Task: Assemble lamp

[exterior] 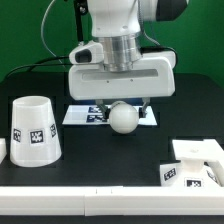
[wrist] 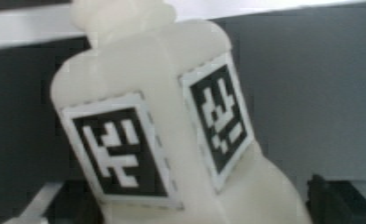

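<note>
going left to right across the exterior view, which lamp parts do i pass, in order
shade -> bulb -> base

Bulb [exterior: 124, 119] (before marker board [exterior: 85, 115], seemingly) between shade [exterior: 34, 130], base [exterior: 190, 168].

Arm: one white arm [exterior: 120, 14] drops in from the top of the exterior view, its last link upright.
Wrist: the wrist [exterior: 118, 45] sits straight above the gripper body.
Gripper: the gripper [exterior: 124, 104] points straight down, its wide white body level and broadside to the exterior view.
Fingers: the dark, short fingers [exterior: 146, 101] reach down on both sides of the bulb [exterior: 123, 119].
Grip: closed on the bulb.
</note>
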`<state>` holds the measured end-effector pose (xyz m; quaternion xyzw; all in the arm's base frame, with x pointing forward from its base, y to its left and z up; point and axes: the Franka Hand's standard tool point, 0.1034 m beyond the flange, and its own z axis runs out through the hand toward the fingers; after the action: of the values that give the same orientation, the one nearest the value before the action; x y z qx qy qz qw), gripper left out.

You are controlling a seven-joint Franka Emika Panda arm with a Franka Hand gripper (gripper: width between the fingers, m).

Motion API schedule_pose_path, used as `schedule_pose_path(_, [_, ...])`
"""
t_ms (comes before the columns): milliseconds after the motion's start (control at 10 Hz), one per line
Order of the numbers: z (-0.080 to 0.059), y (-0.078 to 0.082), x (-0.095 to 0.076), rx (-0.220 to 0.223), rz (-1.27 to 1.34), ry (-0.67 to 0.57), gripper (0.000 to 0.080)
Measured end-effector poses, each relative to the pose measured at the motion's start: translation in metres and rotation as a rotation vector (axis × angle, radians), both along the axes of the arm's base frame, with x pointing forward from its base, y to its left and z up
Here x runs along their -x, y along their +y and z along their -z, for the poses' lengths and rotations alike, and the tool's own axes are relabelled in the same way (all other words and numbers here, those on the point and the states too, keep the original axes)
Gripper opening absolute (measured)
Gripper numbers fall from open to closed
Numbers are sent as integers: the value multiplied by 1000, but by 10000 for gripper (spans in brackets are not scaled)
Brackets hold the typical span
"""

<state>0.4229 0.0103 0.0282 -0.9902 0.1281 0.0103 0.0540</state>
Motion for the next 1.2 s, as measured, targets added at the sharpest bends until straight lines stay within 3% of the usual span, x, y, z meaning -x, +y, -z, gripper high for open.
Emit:
schedule_pose_path(500, [6, 3, 1, -6, 121, 7, 564])
schedule_pose_path(600, [6, 3, 1, -6, 121, 7, 642])
schedule_pose_path(800, [6, 3, 1, -6, 121, 7, 682])
schedule_pose_path(1200, [-2, 13, 0, -20, 61, 57, 698])
